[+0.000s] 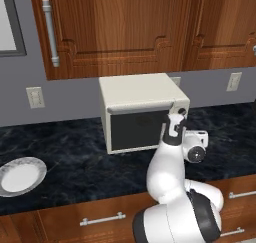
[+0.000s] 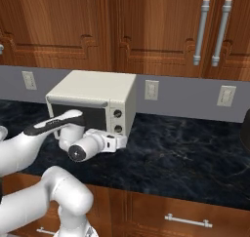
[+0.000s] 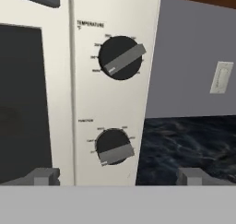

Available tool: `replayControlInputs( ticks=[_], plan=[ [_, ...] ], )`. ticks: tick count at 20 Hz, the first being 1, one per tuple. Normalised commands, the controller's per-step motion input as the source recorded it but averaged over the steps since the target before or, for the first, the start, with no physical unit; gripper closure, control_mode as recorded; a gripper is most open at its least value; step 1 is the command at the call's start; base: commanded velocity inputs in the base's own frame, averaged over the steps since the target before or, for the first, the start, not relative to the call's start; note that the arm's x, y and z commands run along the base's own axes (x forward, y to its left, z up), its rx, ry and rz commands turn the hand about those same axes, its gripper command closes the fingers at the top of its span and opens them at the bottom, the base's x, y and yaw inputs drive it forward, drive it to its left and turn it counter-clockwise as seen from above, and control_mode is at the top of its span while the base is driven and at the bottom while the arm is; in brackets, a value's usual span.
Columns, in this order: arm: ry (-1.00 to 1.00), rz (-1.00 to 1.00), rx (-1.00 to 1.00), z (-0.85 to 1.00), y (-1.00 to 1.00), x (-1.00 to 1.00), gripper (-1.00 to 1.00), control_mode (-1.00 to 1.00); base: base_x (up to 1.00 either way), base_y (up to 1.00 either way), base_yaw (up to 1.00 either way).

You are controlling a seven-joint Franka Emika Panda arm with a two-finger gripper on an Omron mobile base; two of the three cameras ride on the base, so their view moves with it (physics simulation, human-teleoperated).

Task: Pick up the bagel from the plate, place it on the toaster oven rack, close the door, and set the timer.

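Knobs on the toaster oven [image 1: 142, 112] sit dead ahead of my gripper [image 3: 117, 177], whose jaws are spread wide and empty, the lower knob [image 3: 112, 146] nearest, between the fingertips; the door [image 1: 137, 128] looks closed.

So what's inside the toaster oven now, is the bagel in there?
The toaster oven has its door shut, and the glass looks dark, so I can't see a bagel or rack inside. The plate on the counter has nothing on it.
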Motion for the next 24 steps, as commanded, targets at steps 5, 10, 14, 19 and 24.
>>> replayControlInputs(
  ticks=[5, 10, 14, 19, 24],
  plan=[
    [0.0, 0.05, 0.0, -0.04, -0.07, 0.0, -1.0, -1.0, 0.0, 0.0, 0.0],
    [0.0, 0.16, 0.0, -0.2, -0.19, -0.1, -1.0, -1.0, 0.0, 0.0, 0.0],
    [0.0, 0.2, 0.0, -0.23, -0.26, -0.14, -1.0, -1.0, 0.0, 0.0, 0.0],
    [0.0, 0.21, 0.0, -0.24, -0.31, -0.22, -1.0, -1.0, 0.0, 0.0, 0.0],
    [0.0, 0.16, 0.0, -0.25, -0.25, -0.26, -1.0, -1.0, 0.0, 0.0, 0.0]
  ],
)
